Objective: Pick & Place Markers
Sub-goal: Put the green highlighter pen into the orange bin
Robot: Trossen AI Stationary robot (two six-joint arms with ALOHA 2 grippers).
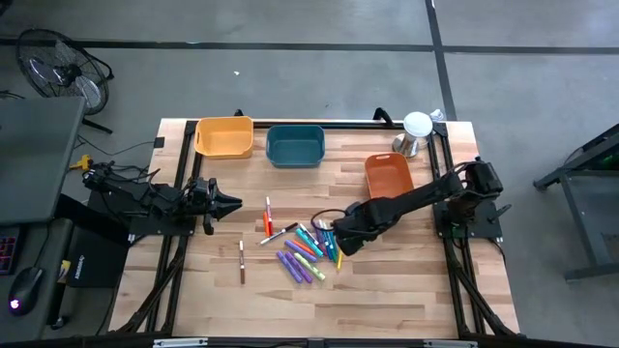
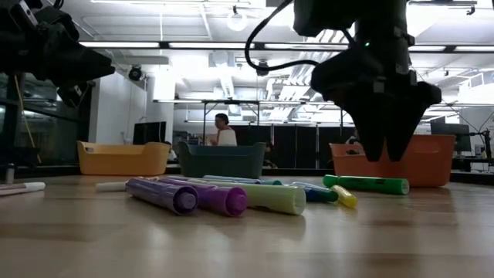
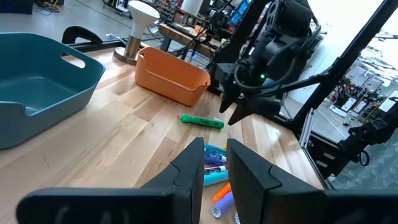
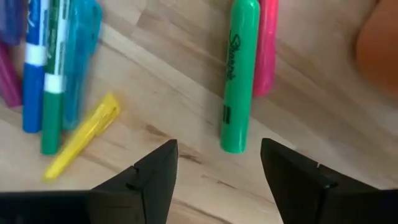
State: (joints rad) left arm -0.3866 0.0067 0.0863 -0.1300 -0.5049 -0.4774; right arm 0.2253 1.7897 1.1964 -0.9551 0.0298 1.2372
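Bright overhead lighting; low view's foreground blurred

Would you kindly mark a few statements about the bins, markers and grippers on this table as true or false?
1. The right gripper is open, holding nothing. True.
2. The bright green marker sits inside the orange plastic bin. False: it lies on the wooden table.
3. Three plastic bins stand on the table: yellow bin, teal bin, orange. True.
4. The left gripper hovers directly over the marker pile. False: it waits off to the side.

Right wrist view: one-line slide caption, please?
Open right gripper hovers over the wood table just short of a green marker lying beside a pink marker.
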